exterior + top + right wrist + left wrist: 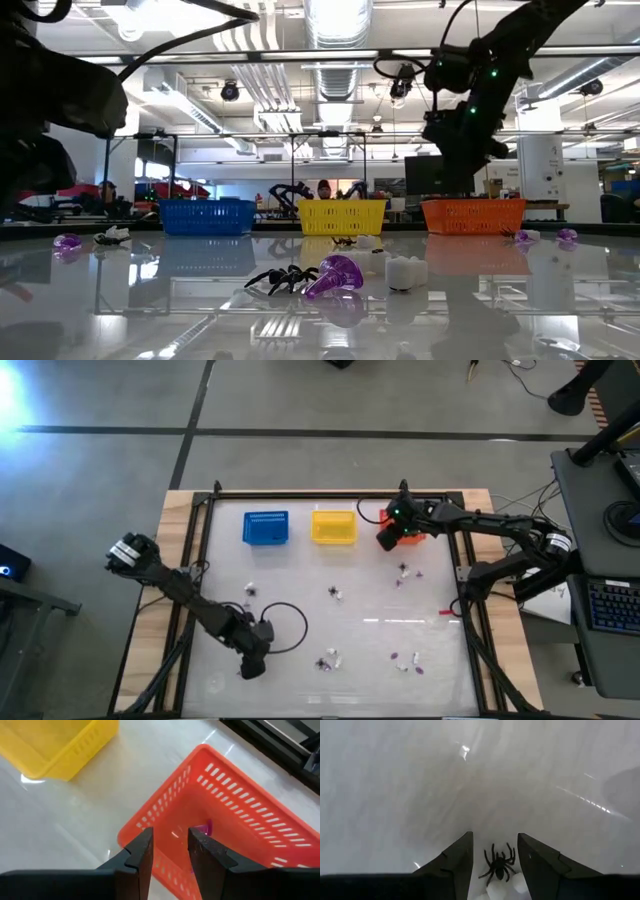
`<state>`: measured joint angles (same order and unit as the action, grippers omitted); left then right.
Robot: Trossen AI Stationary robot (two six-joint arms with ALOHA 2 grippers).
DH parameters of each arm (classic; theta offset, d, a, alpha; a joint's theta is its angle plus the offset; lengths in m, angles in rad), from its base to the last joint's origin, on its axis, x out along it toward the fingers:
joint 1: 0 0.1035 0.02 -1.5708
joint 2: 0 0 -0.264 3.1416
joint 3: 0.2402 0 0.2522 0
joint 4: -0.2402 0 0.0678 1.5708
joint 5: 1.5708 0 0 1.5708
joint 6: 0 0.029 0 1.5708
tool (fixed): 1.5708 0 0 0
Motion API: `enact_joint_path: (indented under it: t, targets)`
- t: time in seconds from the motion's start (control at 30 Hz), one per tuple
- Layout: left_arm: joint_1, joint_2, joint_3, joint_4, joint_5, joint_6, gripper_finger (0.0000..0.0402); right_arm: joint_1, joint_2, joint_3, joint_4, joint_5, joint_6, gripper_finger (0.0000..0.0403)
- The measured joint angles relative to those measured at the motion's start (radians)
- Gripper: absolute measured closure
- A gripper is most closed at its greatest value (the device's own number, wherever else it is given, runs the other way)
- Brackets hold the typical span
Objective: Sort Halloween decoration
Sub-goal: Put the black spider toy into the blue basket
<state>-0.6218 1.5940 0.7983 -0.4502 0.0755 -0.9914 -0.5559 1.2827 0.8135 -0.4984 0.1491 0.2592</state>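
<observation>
The Halloween decoration lies scattered over the white table as tiny black, whitish and purple trinkets (327, 658). My left gripper (251, 666) points down near the front left and is open. A black spider (498, 865) and whitish pieces (506, 888) lie on the table between its fingers (458, 862), apart from them. My right gripper (170, 845) hangs open and empty over the orange basket (235, 820) at the far right. A purple piece (205, 827) lies on that basket's floor.
A blue basket (265, 527) and a yellow basket (334, 526) stand in the far row, left of the orange one. More trinkets lie mid-table (335, 592) and near the front right (405, 660). A black cable loop (287, 626) lies beside the left arm. A black frame (330, 493) borders the table.
</observation>
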Motion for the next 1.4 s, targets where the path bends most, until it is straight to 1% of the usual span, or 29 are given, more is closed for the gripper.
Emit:
enact_joint_path:
  t: [0.17,0.5,0.63,0.77,0.97,1.1,1.3,1.4]
  targets:
    - [-0.013,-0.001,0.008,-0.062,0.02,-0.038,0.0265,0.012,0.0,0.0,0.0,0.0,0.0,0.0289]
    - [-0.019,0.001,0.007,-0.059,0.024,-0.058,0.0265,0.015,0.0,0.0,0.001,0.0,-0.008,0.0289]
    - [-0.019,0.021,0.009,-0.06,0.031,-0.062,0.0275,0.015,0.0,0.0,0.001,0.0,-0.008,0.0289]
    - [-0.019,0.046,0.01,-0.066,0.04,-0.061,0.0288,0.015,0.0,0.0,0.001,0.0,-0.007,0.0289]
    - [-0.019,0.05,0.008,-0.067,0.039,-0.052,0.031,0.015,0.0,0.0,0.001,0.0,-0.005,0.0289]
    - [-0.019,0.052,0.006,-0.068,0.039,-0.05,0.0334,0.015,0.0,0.0,0.001,0.0,0.004,0.0289]
    - [-0.019,0.052,0.005,-0.065,0.04,-0.04,0.0392,0.015,0.0,0.0,0.001,0.001,0.004,0.0289]
    - [-0.019,0.053,0.005,-0.062,0.044,-0.038,0.0397,0.015,0.0,0.0,0.001,0.001,0.004,0.0289]
